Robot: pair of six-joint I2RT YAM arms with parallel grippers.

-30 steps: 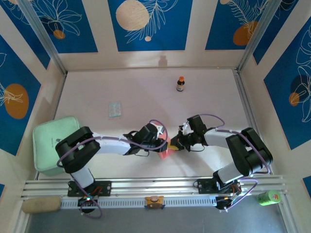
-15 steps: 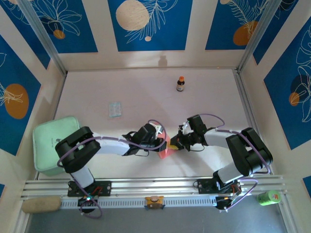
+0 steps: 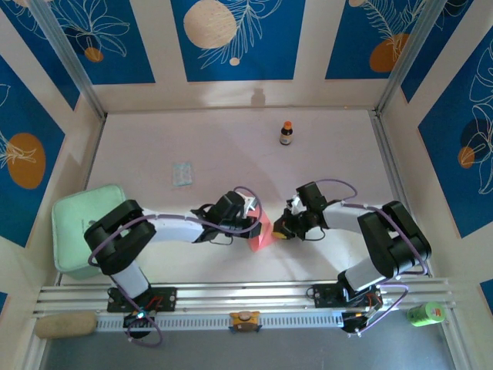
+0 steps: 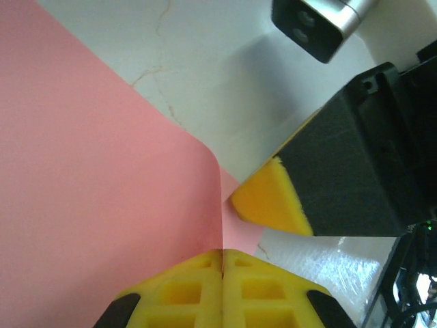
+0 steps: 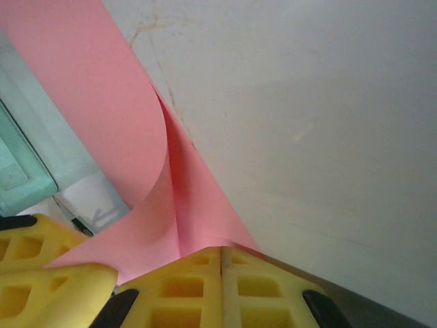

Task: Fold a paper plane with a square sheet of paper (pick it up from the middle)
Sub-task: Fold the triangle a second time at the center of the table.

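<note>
**Both grippers clamped on the sheet, fold not creased**

Left gripper (image 4: 222, 258): pads together, nipping the sheet (image 4: 102, 205). From its tips the sheet spreads forward and off to one side; a curled edge climbs straight up from the pad seam. One right finger (image 4: 270, 203) sits just beside that seam, touching the sheet's corner.

Right gripper (image 5: 220, 254): pads together on the sheet too. Just ahead of its tips the paper bulges in a soft loop, one layer rolled over the other; no sharp crease there.

From above, the sheet is a narrow strip between the two grippers; its long axis crosses the line joining them and trails back toward the bases. The grips are close together about midway along the strip, so neither arm is the nearer.

My read: the next move turns on that loop. Its roll axis runs straight out from the right tips, so flattening must go along it. With grips this close, any pull apart risks a tear. Can't tell whether the loop's underside touches the table (image 3: 231, 154).
</note>
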